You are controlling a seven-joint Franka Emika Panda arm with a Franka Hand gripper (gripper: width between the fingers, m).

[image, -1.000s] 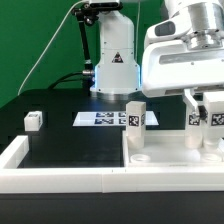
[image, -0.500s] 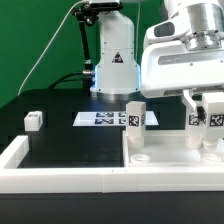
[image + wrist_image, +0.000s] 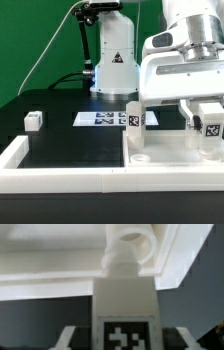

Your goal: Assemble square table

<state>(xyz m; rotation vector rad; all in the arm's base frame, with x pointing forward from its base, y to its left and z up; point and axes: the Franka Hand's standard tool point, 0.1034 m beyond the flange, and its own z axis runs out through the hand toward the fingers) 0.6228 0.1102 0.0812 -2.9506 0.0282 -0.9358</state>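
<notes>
Gripper, fingers clamped on a small white tagged plastic leg, has dropped lower at the exterior view's right, leg tip lined up with the corner hole of the white raised-rim square plastic top, lower right; insertion likely next.

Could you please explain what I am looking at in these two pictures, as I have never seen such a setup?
It is a white robot arm putting a small table together. One picture comes from a camera standing apart, the other from a camera on the wrist. On the black worktop lie the square table top, with two legs upright at its corners, a small white part further off, and a flat marker board. The tool grips a third leg, whose tip points at a round socket in the top.
</notes>
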